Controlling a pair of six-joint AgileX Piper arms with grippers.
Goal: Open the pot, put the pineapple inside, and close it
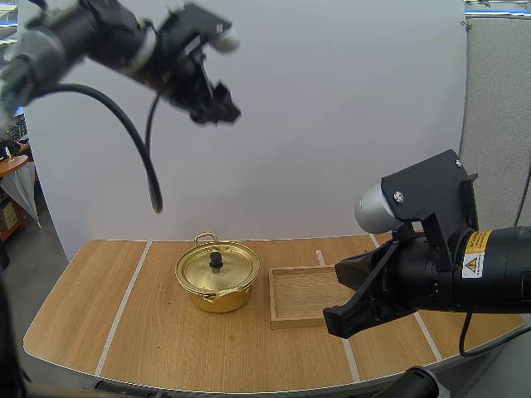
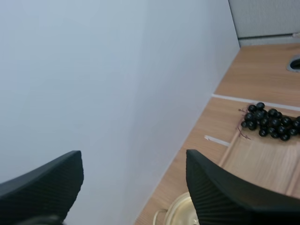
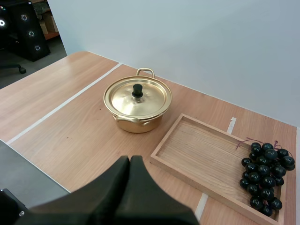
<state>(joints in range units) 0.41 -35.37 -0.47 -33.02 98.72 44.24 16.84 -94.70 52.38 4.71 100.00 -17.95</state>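
Pot (image 1: 217,278) is seen lidded mid-frame; left tool (image 1: 217,106) is held agape and empty upper left, right tool (image 1: 336,319) closed on nothing lower right, both seemingly parked clear.

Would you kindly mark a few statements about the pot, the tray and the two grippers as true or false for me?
1. The lid sits on the pot. True.
2. The grapes lie inside the pot. False: they lie at one end of the wooden tray.
3. The left gripper has its jaws standing apart. True.
4. The right gripper holds the lid by its knob. False: its jaws are shut on nothing, apart from the pot.
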